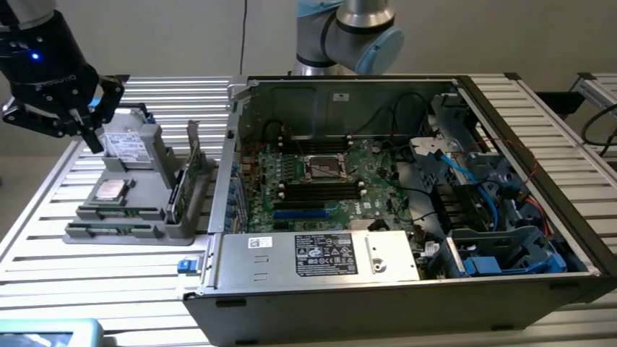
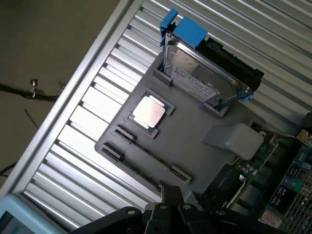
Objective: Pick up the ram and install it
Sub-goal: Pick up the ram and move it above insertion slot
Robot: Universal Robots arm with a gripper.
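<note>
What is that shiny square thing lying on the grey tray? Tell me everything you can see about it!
It looks like a processor chip: a flat square with a shiny silver metal lid sitting on a slightly wider, thin base. It lies flat, lid up, in a square pocket of the grey tray, between the tilted hard drive and a long narrow slot. Nothing lies on top of it, and only the tray touches it.

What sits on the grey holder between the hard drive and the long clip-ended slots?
A silver-lidded processor chip, lying flat in its own recess of the grey holder, apart from the hard drive. Both views show it.
</note>
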